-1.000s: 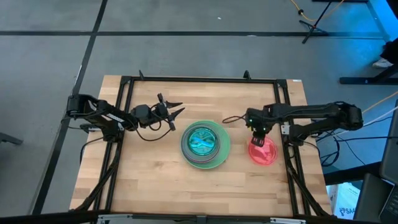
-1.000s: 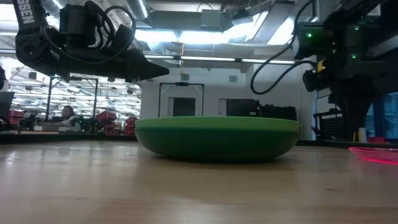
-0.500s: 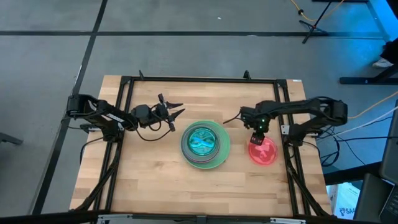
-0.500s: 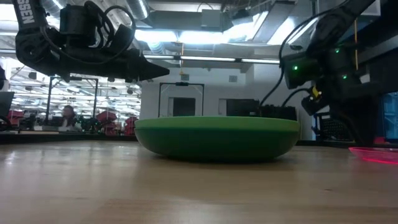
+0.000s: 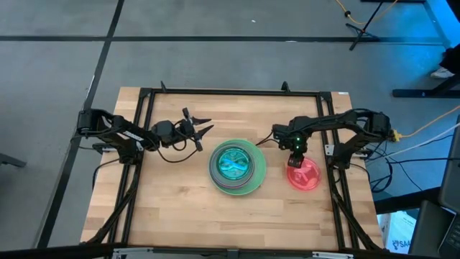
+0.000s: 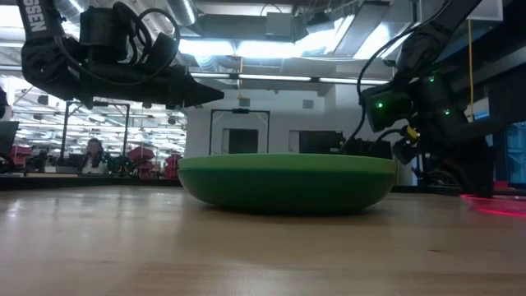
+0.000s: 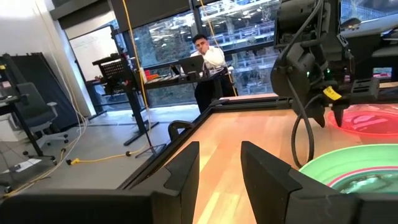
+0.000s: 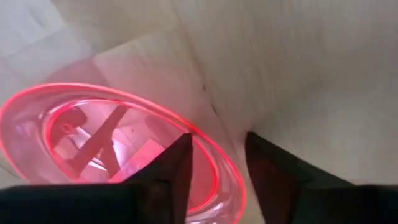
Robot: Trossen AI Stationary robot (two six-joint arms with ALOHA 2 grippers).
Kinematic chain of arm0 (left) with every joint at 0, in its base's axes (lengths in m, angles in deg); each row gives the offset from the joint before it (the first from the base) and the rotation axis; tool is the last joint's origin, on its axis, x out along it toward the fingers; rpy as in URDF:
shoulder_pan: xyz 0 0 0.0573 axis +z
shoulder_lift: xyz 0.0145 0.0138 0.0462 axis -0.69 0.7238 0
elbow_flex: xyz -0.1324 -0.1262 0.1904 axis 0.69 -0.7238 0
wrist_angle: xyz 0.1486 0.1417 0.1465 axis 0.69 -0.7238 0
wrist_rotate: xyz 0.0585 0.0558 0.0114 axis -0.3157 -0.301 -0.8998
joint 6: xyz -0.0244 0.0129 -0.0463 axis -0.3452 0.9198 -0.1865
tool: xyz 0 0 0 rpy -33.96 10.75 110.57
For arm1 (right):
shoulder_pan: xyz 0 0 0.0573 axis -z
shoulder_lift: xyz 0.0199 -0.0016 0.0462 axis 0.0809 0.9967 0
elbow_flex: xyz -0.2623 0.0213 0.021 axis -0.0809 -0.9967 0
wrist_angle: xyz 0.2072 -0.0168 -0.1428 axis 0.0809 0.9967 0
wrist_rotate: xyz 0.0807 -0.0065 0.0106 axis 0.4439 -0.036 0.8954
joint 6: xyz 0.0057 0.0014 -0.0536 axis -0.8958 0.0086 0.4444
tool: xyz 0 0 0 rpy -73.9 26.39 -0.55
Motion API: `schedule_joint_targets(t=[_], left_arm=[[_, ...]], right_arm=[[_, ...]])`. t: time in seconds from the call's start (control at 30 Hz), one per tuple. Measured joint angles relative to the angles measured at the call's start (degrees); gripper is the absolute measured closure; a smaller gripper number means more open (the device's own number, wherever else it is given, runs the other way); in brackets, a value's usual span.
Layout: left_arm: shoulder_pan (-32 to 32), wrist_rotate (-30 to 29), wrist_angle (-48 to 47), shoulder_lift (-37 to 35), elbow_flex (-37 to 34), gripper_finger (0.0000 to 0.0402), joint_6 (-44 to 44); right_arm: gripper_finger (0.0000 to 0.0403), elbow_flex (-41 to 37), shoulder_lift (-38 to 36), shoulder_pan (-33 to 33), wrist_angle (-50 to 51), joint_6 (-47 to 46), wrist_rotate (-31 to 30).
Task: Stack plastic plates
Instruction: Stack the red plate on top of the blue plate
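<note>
A stack of plates (image 5: 248, 185) sits mid-table, a large green one at the bottom and a teal one (image 5: 232, 162) on top; it also shows in the low view (image 6: 288, 181). A single translucent red-pink plate (image 5: 307, 178) lies flat on the table to its right. My right gripper (image 5: 295, 152) is open, low over that plate's far-left rim, which runs between the fingers in the right wrist view (image 8: 217, 137). My left gripper (image 5: 210, 125) hovers open, above the table to the stack's far left. My right gripper comes down from above with one finger (image 8: 177, 165) over the inside of the red-pink plate's rim (image 8: 211, 149) and the other outside it. Whether either finger touches the rim I cannot tell. The plate lies flat on the table.
A black metal frame (image 5: 230, 92) runs around the tabletop's far and side edges. Bare wood lies on the near side of the stack and the red-pink plate. A person (image 7: 208, 59) sits at a desk in the room beyond the table.
My right gripper has moved mainly down, ending at the red-pink plate's far-left rim, while its arm folded inward. The plate has stayed where it was.
</note>
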Motion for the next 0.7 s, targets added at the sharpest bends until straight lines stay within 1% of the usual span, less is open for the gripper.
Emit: schedule_joint_targets(t=[0.17, 0.27, 0.33, 0.4, 0.5, 0.7], left_arm=[[0.0, 0.0, -0.28, 0.0, 0.02, 0.029, -0.02], [0.0, 0.0, -0.28, 0.0, 0.02, 0.029, -0.06], [0.0, 0.0, -0.28, 0.0, 0.02, 0.029, -0.07], [0.0, 0.02, -0.28, 0.0, 0.02, 0.029, -0.07], [0.0, 0.0, -0.28, 0.0, 0.02, 0.029, -0.07], [0.0, 0.0, -1.02, 0.0, 0.03, 0.029, -0.09]], right_arm=[[0.0325, 0.08, 0.62, 0.0, 0.05, 1.33, -0.69], [0.037, 1.39, 0.75, -0.04, 1.47, 2.17, -3.52], [0.0392, 2.45, 0.84, -0.07, 2.07, 3.22, -5.11], [0.0397, 3.8, 0.78, -0.07, 2.25, 4.64, -5.45], [0.0392, 5.43, 0.75, -0.04, 3.59, 5.76, -5.43], [0.04, 7.76, 0.62, -0.04, 6.43, 5.87, -5.43]])
